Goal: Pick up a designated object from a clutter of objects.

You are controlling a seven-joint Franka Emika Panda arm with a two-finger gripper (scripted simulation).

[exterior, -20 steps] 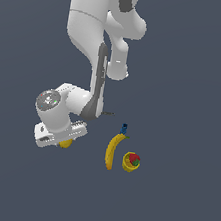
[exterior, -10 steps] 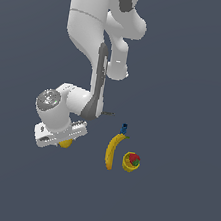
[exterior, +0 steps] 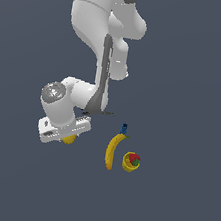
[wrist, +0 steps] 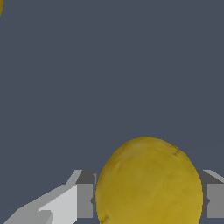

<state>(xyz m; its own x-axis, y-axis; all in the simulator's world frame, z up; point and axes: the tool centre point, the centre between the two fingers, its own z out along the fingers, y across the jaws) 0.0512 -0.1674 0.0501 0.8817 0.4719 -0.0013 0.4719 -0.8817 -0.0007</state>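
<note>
The pincer [wrist: 148, 201] is closed around the lemon [wrist: 148, 183], one finger [wrist: 85, 200] on each side of it. The lemon sits under the arm, at the exterior view's left, well apart from the banana [exterior: 112, 151] and the yellow cup [exterior: 130, 162].

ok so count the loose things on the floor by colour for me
yellow: 3 (lemon, banana, cup)
red: 1 (strawberry in the cup)
blue: 1 (small piece at the banana's tip)
dark: 1 (thin thing behind the blue piece)
total: 6
</note>
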